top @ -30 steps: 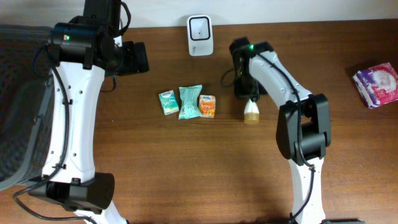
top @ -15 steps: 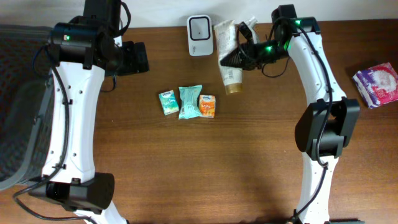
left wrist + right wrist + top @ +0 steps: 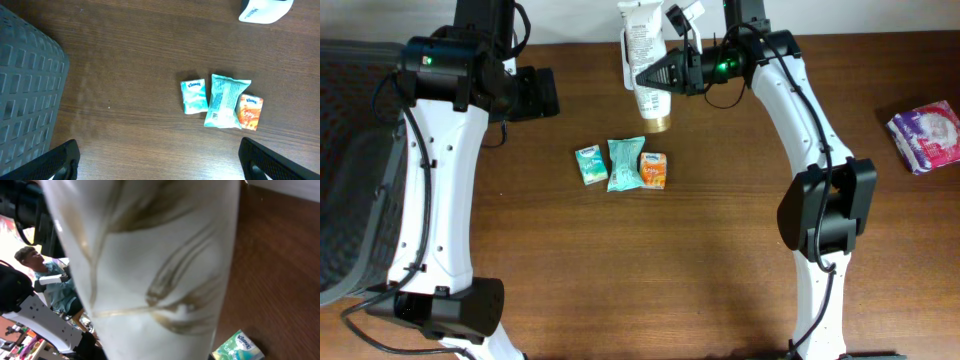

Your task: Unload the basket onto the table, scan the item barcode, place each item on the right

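Observation:
A white tube (image 3: pixel 644 55) with a gold cap (image 3: pixel 658 122) hangs tilted at the table's far centre, cap toward me, with my right gripper (image 3: pixel 672 72) shut on it. The tube covers the white scanner in the overhead view; the left wrist view shows the scanner (image 3: pixel 265 9) at its top right edge. In the right wrist view the tube (image 3: pixel 150 255) fills the middle of the frame and hides the fingers. My left gripper (image 3: pixel 535 95) hovers open at the far left, its fingers (image 3: pixel 62 160) wide apart over bare wood, holding nothing.
Three small packs lie in a row mid-table: a green tissue pack (image 3: pixel 590 165), a teal packet (image 3: pixel 625 163) and an orange pack (image 3: pixel 653 170). A purple and white pack (image 3: pixel 925 135) lies at the far right. A grey basket (image 3: pixel 350 180) stands at the left edge.
The right arm has swung the tube up and leftward, from beside the packs to over the scanner at the back. The left arm has not moved.

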Tool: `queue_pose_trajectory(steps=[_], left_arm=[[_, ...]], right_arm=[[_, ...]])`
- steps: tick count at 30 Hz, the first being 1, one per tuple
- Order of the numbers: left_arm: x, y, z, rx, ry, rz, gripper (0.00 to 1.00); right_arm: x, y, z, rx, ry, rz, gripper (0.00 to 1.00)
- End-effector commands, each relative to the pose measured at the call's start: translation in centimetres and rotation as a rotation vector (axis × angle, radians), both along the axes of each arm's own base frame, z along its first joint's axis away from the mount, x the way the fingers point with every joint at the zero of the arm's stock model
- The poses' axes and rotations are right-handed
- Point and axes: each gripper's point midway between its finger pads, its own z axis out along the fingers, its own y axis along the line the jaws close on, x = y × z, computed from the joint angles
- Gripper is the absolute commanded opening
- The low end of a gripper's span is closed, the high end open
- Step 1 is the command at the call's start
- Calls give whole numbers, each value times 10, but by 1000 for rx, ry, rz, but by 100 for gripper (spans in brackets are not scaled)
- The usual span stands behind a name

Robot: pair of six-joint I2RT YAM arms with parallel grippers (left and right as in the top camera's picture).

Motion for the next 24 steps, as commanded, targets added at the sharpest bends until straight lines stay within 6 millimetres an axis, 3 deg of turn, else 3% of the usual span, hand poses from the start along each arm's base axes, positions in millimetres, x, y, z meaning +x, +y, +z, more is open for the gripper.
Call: queue_pose_trajectory(steps=[1, 9, 12, 13, 15, 18, 19, 22, 24], left_arm=[[0, 3, 5, 2, -16, 9, 99], [0, 3, 5, 2, -16, 9, 99], [0, 3, 5, 2, -16, 9, 99], [0, 3, 5, 3, -16, 9, 99], [0, 3, 5, 2, -16, 9, 99], [0, 3, 5, 2, -16, 9, 99], [0, 3, 5, 2, -17, 9, 99], [0, 3, 5, 2, -16, 9, 99], [0, 3, 5, 2, -16, 9, 99]], right_arm=[[-4, -2, 22, 30, -38, 13, 10], [-1, -2, 18, 3, -14, -10, 10], [17, -5, -2, -122, 88, -134, 8], [36, -15, -28, -264, 184, -286, 6], [55, -49, -77, -539, 310, -550, 4], [48, -126, -133, -1025, 370, -879, 4], [38, -157, -142, -1222, 339, -968, 4], [23, -202, -143, -1519, 266, -1103, 5], [13, -220, -155, -1646, 248, -1147, 5]])
